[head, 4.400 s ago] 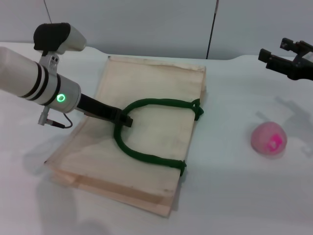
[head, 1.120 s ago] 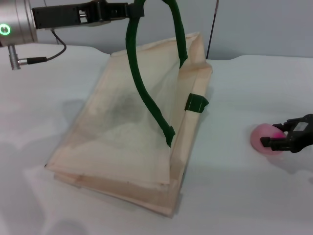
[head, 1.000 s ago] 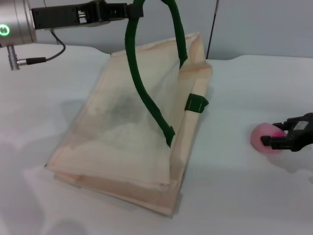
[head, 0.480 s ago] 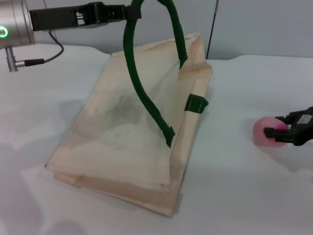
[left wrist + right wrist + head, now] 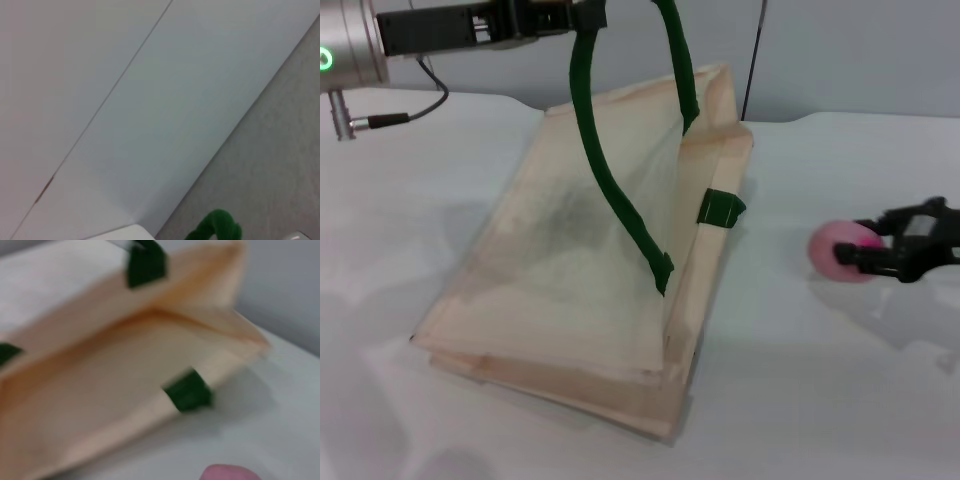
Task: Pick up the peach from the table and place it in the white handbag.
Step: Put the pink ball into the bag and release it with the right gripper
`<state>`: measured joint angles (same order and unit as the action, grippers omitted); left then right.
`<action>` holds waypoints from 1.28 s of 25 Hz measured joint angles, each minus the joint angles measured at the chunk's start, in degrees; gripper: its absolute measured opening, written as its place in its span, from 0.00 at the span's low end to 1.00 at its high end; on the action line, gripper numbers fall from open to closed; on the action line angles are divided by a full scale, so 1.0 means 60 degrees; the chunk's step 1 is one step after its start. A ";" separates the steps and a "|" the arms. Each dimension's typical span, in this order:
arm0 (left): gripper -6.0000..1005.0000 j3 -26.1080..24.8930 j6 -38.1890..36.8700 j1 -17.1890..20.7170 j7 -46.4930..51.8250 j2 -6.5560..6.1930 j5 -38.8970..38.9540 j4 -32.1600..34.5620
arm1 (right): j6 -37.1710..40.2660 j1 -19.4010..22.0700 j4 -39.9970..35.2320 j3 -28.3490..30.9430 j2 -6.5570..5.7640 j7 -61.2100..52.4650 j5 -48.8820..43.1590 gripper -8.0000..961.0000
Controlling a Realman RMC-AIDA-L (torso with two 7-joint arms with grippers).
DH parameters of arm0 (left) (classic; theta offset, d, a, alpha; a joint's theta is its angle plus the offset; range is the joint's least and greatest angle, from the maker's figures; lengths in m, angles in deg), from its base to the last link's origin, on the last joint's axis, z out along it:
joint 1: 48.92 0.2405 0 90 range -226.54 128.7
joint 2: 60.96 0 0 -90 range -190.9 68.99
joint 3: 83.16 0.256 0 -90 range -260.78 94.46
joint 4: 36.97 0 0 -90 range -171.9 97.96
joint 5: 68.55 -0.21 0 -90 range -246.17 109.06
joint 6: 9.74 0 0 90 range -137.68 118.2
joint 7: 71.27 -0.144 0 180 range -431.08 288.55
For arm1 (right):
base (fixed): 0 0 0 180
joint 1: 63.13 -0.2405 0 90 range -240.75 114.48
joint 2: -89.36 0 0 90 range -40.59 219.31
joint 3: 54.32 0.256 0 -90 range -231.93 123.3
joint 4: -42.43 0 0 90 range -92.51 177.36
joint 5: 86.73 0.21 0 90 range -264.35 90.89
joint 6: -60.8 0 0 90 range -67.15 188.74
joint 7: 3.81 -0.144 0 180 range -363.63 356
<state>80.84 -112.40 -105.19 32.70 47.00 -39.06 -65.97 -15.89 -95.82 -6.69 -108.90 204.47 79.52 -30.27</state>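
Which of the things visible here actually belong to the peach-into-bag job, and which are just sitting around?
Part of the job:
- small round pale-pink peach, in the right tool
- large cream fabric handbag with dark green handles, one handle lifted by the left tool
- plain white table

Just lying about:
- nothing else on the table that the views show
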 joint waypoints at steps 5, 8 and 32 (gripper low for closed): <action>0.12 0.0000 0.0001 -0.0169 0.0014 -0.0017 0.0069 0.0002 | -0.0343 -0.0497 0.0076 -0.0106 0.0108 0.0437 0.0578 0.44; 0.12 0.0000 0.0000 -0.0333 0.0042 -0.0019 0.0083 0.0057 | -0.0337 -0.0839 0.0306 -0.0381 0.0129 0.0634 0.1012 0.43; 0.12 0.0000 -0.0324 -0.0747 0.0164 0.0067 0.1189 0.0103 | 0.2289 -0.3136 0.2911 -0.4220 0.0268 0.1397 0.3912 0.42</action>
<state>80.84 -114.34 -109.67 33.69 47.40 -31.93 -65.36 -2.15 -114.64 10.78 -134.22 206.08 87.90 -6.80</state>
